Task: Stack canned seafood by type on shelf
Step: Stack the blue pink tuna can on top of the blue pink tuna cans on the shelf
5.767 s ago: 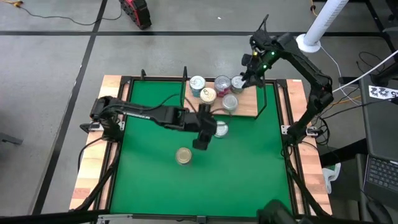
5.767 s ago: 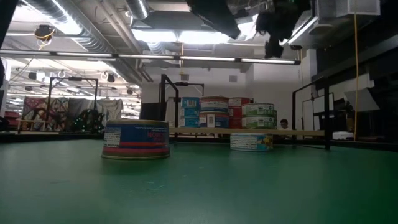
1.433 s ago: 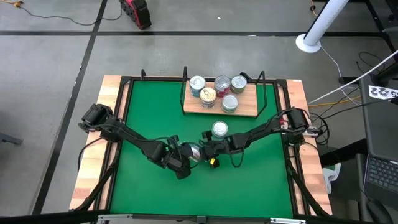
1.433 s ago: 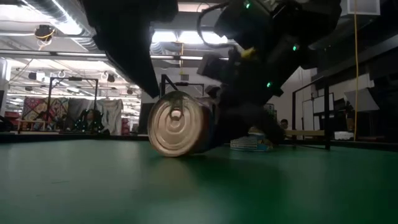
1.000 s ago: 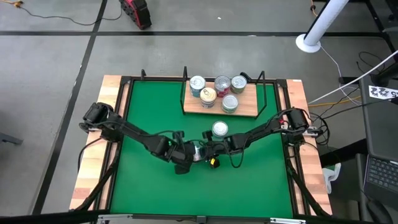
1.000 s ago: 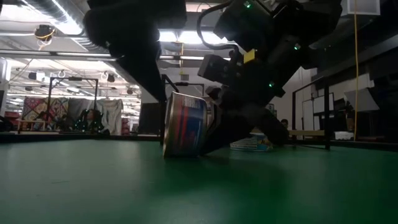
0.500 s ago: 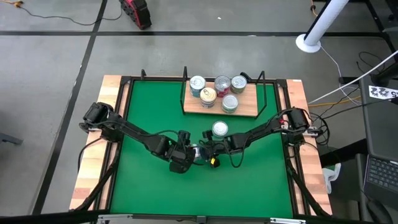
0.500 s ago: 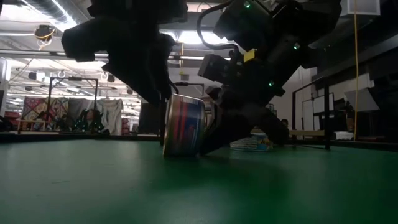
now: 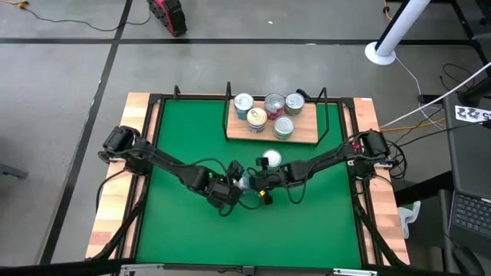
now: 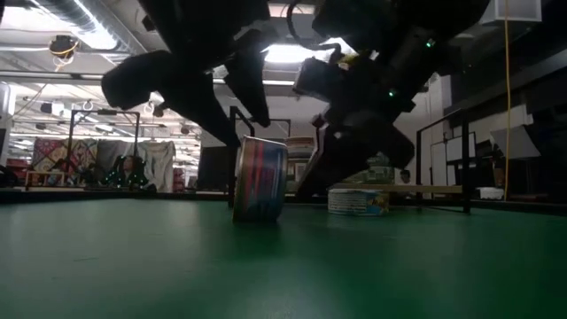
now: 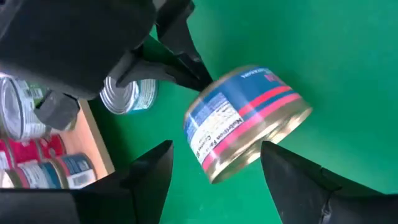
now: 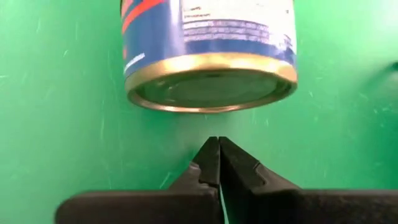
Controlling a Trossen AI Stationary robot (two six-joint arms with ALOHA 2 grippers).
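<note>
While both arms reach low over the middle of the green tabletop (image 9: 184,222), a blue tin with a red-pink stripe (image 10: 260,180) stands on its edge between the two hands. The left hand (image 9: 234,178) has its fingers (image 11: 152,171) spread apart on either side of the tin without touching it — in the left wrist view the tin sits in the gap, tilted, clear of both dark fingers. The right hand (image 12: 216,163) has its fingertips pressed together and empty, pointing at the gold-rimmed flat end of the tin from just beside it; a strip of green shows between tip and tin. In the low view the tin rests on its rim on the mat, dark arm parts close on each side.

Just beyond the hands, a single tin (image 9: 269,159) lies flat on the mat, near the shelf (image 9: 305,136). On the shelf's wooden board stand five stacks of tins (image 9: 265,113), silver lids up — grouped across its middle.
</note>
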